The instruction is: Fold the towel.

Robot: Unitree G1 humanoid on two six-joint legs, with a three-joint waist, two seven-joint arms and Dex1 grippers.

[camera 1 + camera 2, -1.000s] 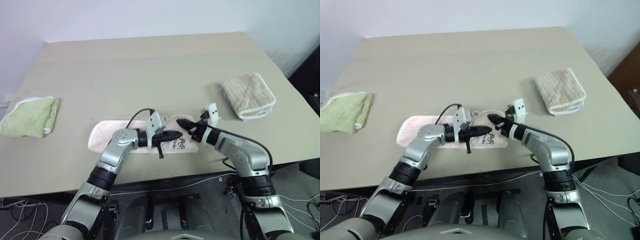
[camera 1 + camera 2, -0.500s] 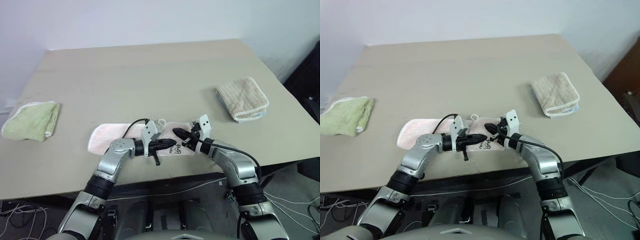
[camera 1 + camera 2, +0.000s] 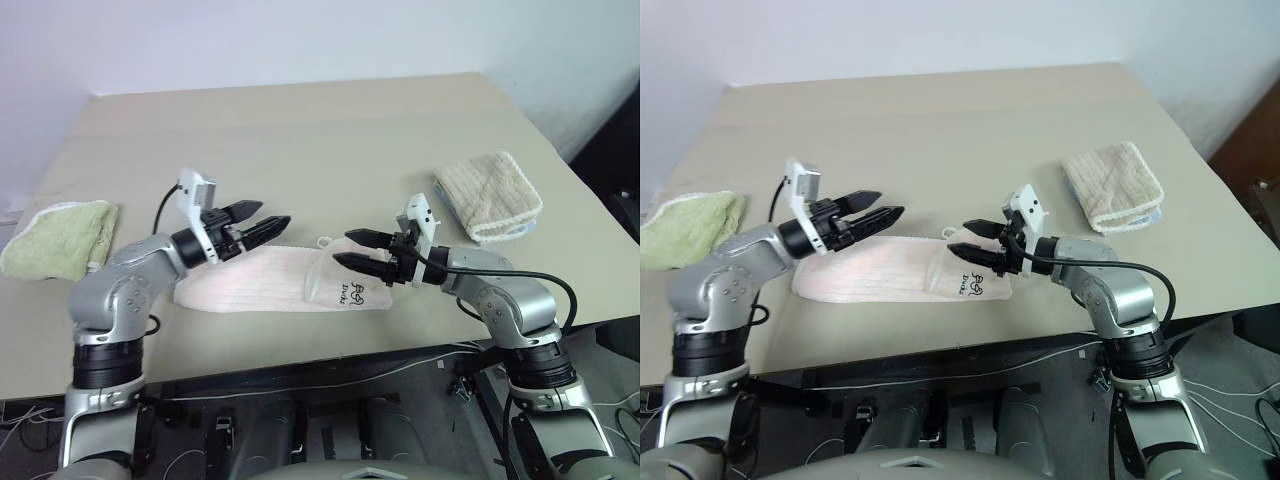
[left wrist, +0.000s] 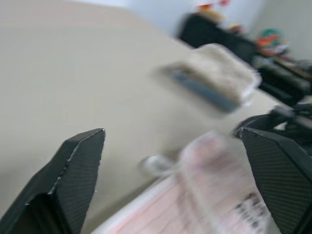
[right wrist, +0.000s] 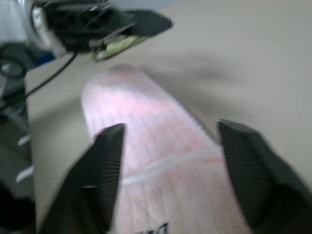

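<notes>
I've got both grippers, left point(image 3: 262, 222) and right point(image 3: 352, 251), spread wide and empty above the towel point(image 3: 280, 284), which lies near the table's near edge, long axis left-right, right one nearer its label end.

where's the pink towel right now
In the left eye view the pink towel lies flat near the table's front edge, between the green towel on the left and the beige towel on the right.
</notes>
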